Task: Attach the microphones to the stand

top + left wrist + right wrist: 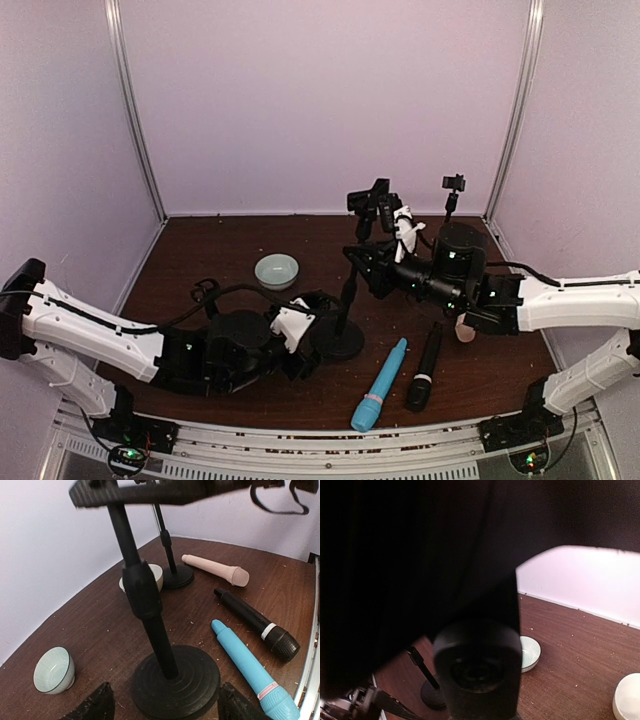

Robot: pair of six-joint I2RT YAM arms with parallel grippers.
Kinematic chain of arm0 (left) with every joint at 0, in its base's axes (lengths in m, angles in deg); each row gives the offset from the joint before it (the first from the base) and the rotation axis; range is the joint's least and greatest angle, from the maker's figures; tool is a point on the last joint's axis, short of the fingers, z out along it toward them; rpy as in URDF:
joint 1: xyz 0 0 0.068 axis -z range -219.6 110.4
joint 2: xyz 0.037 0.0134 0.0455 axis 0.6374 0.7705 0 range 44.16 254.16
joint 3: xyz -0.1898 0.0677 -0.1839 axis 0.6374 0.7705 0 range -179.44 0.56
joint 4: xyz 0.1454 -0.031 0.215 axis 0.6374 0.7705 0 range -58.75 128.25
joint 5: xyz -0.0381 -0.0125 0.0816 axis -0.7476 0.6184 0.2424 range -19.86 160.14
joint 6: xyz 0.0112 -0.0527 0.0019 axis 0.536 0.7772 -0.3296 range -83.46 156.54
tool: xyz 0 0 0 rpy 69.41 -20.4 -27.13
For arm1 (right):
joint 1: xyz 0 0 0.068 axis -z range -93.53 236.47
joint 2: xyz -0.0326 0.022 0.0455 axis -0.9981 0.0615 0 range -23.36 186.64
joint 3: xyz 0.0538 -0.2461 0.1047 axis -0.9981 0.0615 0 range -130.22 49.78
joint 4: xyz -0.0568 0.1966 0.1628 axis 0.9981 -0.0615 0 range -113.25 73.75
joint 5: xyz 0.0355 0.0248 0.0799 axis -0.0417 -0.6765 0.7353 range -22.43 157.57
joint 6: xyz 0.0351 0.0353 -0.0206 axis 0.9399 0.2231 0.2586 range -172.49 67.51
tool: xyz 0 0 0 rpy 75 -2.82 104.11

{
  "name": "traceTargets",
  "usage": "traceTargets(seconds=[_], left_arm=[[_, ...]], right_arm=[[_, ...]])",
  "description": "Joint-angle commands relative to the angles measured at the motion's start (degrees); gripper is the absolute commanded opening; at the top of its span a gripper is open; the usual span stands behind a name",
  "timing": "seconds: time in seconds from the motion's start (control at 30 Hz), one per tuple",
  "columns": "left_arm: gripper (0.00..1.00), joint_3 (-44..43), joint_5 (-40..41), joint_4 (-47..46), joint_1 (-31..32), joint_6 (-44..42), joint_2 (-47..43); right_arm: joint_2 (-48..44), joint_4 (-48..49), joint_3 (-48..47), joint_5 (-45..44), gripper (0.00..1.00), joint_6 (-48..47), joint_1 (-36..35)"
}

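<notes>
Behind everything rise pale lilac walls (pixel 330 100), closing in a dark brown wooden table (pixel 200 250). Toward 8 o'clock of the tabletop the left gripper (pixel 165 704) hovers well above the wood, its pincer spread. One finger (pixel 95 706) sits on each side of the pole above the round base of the black desk microphone stand (pixel 175 680), and bare wood shows beside that finger, so it straddles rather than squeezes. A ribbed pale-teal bowl (pixel 276 270) sits at 11 o'clock of that base. At 4 o'clock lies the light blue stick microphone (pixel 380 398), with the black stick microphone (pixel 424 368) just beside it at 3 o'clock. The cream-beige stick microphone (pixel 215 570) lies farther on, near a second black stand (pixel 172 572). None is clipped.

The right gripper (pixel 368 268), pincer pressed together, sits high on the stand's pole. Its wrist view is dark, but it does pinch the pole.

This looks like readying the stand. The next move calls for the right arm to keep its hold while the left moves to the pole.
</notes>
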Motion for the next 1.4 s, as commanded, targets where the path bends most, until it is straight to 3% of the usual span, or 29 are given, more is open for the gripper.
traceTargets(seconds=[0.0, 0.23, 0.57, 1.1, 1.37], left_arm=[[0.74, -3.8, 1.4, -3.3, 0.0, -1.8, 3.2], [0.75, -7.5, 1.3, -5.7, -2.1, -2.9, 7.8], [0.56, -7.9, -3.6, -9.6, -3.0, -4.0, 10.1], [0.39, -9.9, -8.0, -8.7, -4.7, -2.8, 12.7], [0.36, -9.4, -9.3, -8.7, -5.8, -1.1, 12.3]], right_arm=[[-5.4, 0.6, -2.5, -3.5, 0.00, 3.6, -1.1], [-8.0, -2.3, -2.0, -5.0, 0.00, 8.2, -1.6], [-9.5, -1.4, -0.5, -6.3, 0.00, 9.3, -2.2], [-10.4, -1.4, -0.7, -7.2, 0.00, 8.2, -3.1], [-10.9, -1.6, -0.4, -7.5, 0.00, 8.3, -3.4]])
